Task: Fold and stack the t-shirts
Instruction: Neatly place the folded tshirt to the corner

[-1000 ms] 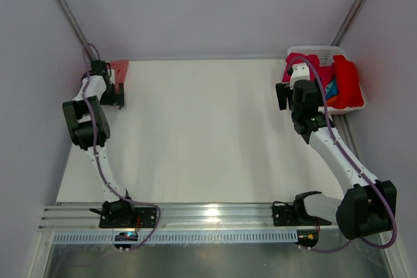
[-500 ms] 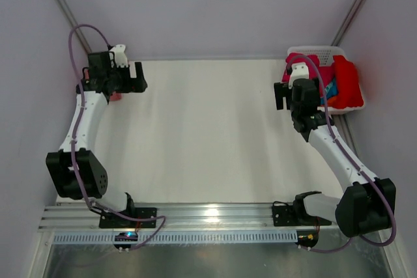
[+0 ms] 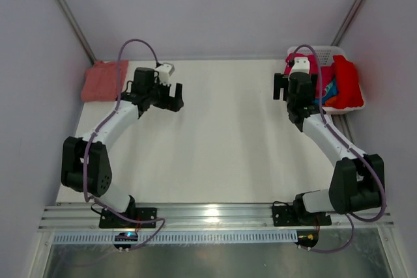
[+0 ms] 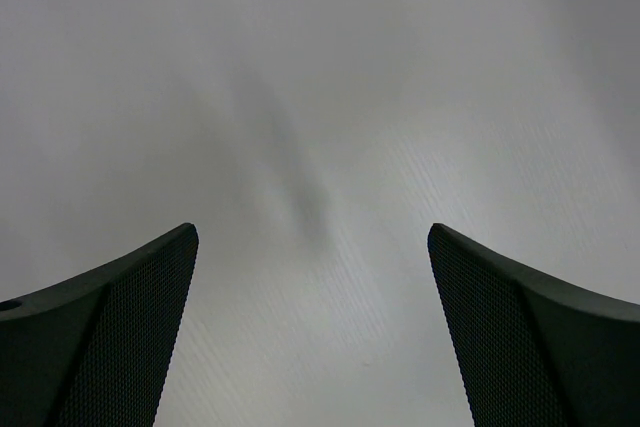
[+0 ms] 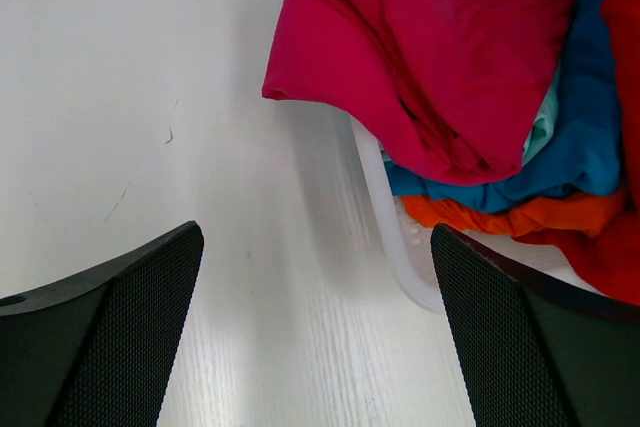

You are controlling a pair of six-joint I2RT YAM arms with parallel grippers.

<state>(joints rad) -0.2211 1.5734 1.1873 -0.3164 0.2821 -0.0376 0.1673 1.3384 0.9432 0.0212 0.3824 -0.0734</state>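
A folded salmon t-shirt (image 3: 104, 81) is shown at the far left corner of the table (image 3: 221, 135), well apart from the left gripper (image 4: 312, 237), whose jaws are held apart over bare tabletop. The right gripper (image 5: 315, 237), likewise spread, is positioned beside the white basket (image 5: 400, 247), heaped with t-shirts (image 5: 430, 67) in magenta, blue, orange and red.

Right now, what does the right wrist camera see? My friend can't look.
A magenta t-shirt hangs over the rim of a white basket, above a blue shirt and an orange shirt. The right claw is open.
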